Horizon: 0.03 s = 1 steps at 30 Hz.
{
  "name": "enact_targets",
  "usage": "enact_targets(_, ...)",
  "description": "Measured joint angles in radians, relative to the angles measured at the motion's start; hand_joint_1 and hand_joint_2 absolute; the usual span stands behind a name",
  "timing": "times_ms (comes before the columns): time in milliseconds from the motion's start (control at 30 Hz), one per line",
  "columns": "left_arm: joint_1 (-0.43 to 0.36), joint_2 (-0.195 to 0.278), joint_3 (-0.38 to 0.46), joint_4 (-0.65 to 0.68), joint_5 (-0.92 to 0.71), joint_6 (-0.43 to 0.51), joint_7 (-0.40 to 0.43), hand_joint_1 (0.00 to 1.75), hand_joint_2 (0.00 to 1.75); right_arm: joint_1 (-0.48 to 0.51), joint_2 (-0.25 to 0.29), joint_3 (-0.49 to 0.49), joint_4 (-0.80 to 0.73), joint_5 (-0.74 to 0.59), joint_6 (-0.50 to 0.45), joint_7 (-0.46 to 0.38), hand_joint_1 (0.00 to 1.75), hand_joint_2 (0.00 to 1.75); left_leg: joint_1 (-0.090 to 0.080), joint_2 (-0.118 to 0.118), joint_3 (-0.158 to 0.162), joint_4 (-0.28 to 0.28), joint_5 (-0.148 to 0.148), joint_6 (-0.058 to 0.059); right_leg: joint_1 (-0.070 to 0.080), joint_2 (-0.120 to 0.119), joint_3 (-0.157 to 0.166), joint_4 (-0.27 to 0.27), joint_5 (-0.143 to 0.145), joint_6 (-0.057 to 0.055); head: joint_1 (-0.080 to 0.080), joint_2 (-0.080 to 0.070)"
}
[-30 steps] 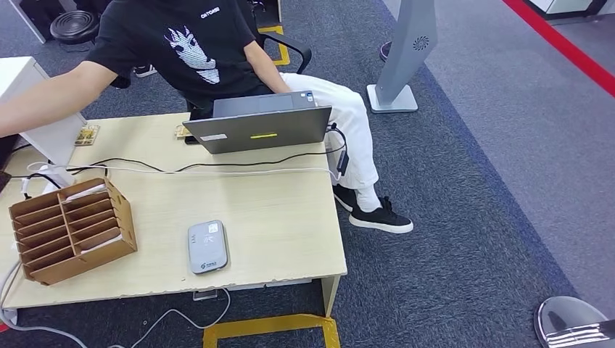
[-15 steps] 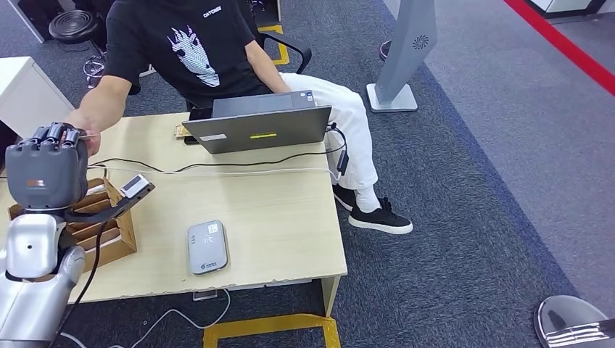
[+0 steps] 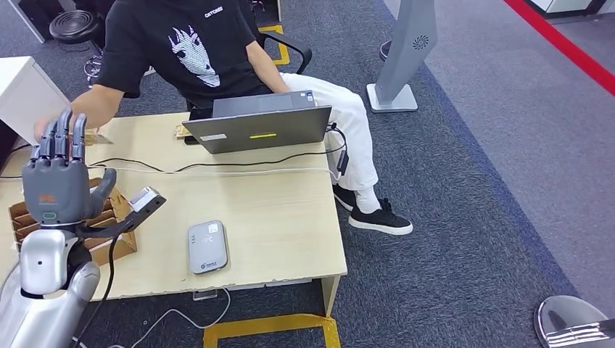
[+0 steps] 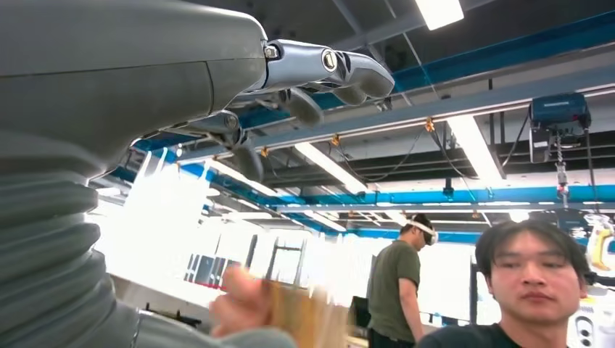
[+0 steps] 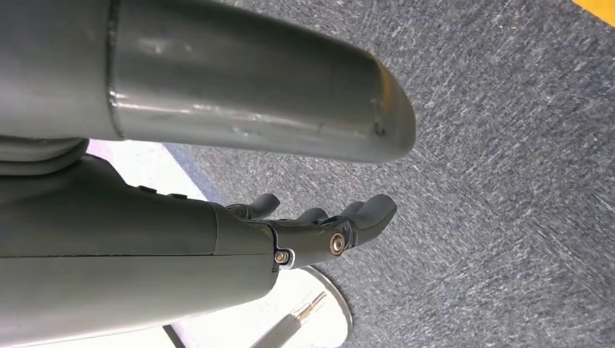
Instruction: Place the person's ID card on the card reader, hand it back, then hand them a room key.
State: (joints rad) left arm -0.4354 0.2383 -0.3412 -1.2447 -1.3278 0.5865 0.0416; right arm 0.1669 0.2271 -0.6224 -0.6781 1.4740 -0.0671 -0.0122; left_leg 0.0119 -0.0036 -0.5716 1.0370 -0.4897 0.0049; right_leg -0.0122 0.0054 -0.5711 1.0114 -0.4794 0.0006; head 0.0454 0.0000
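My left hand [image 3: 62, 177] is raised over the desk's left end, fingers stretched upward and apart, holding nothing. Just behind its fingertips, the seated person's hand [image 3: 42, 129] holds out a tan ID card [image 4: 308, 319], blurred in the left wrist view. The grey card reader [image 3: 207, 246] lies flat near the desk's front edge, right of my hand. A wooden slotted rack [image 3: 123, 243] stands under my left hand and is mostly hidden by it. My right hand [image 5: 319, 225] hangs over grey carpet, fingers loosely apart and empty.
An open grey laptop [image 3: 261, 125] stands at the desk's far edge before the person. Black and white cables [image 3: 239, 168] run across the desk [image 3: 275, 210]. A grey stand base [image 3: 395, 98] sits on the carpet beyond.
My left arm rose into the head view over the last second, and its curled fingers have straightened and spread. The person's hand shifted left, now behind my fingertips.
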Motion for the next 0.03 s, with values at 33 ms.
enact_targets(33, 0.009, -0.001, 0.000, -0.008, 0.003, 0.003, -0.001, 0.00, 1.75, 0.001, 0.000, 0.000, 0.000, 0.000, 0.000, 0.001, 0.00, 0.00, 0.000, 0.000, 0.000, 0.000, 0.000, 0.000, 0.000, 0.000, 0.000, 0.000, 0.000, 0.000, 0.000, 0.000)
